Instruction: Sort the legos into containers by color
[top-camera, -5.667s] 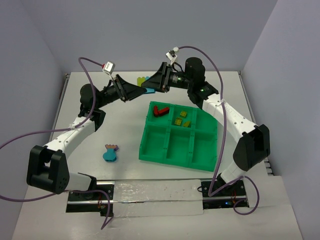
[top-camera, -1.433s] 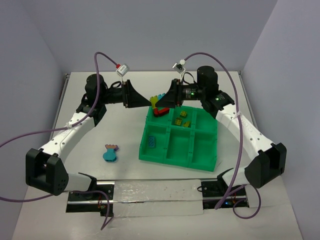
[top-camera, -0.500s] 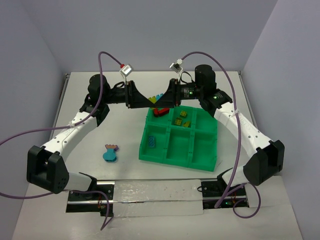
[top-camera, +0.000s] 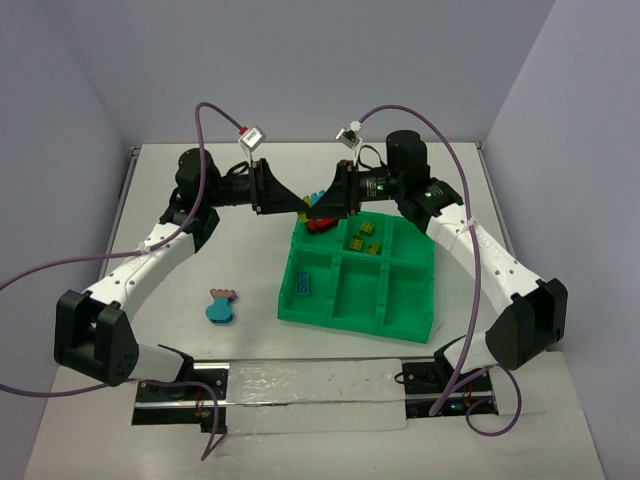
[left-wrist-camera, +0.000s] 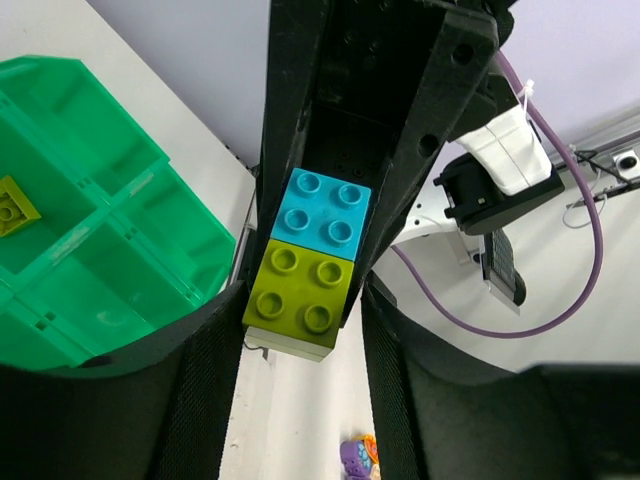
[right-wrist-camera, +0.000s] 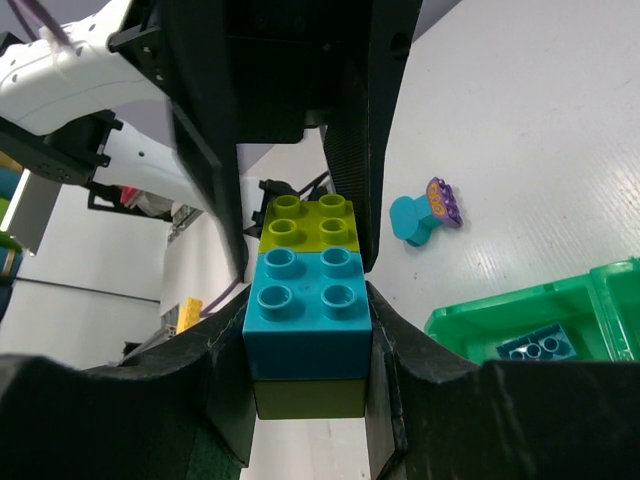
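A lego cluster hangs in the air over the far left corner of the green tray, between both grippers. My right gripper is shut on its cyan brick, which has an olive brick beneath it. A yellow-green brick sticks out from the cyan brick and lies between the jaws of my left gripper. Those jaws stand slightly apart, with a thin gap beside the brick. In the tray, red legos lie far left, yellow-green legos far middle and a blue lego near left.
A cyan and purple piece lies on the white table left of the tray. The other tray compartments hold nothing that I can see. Grey walls close off the table at the back and on both sides.
My left gripper has moved right, up to the cluster that my right gripper holds. Since the earliest frame both arms have shifted toward the tray, and a blue lego now lies in the near left compartment.
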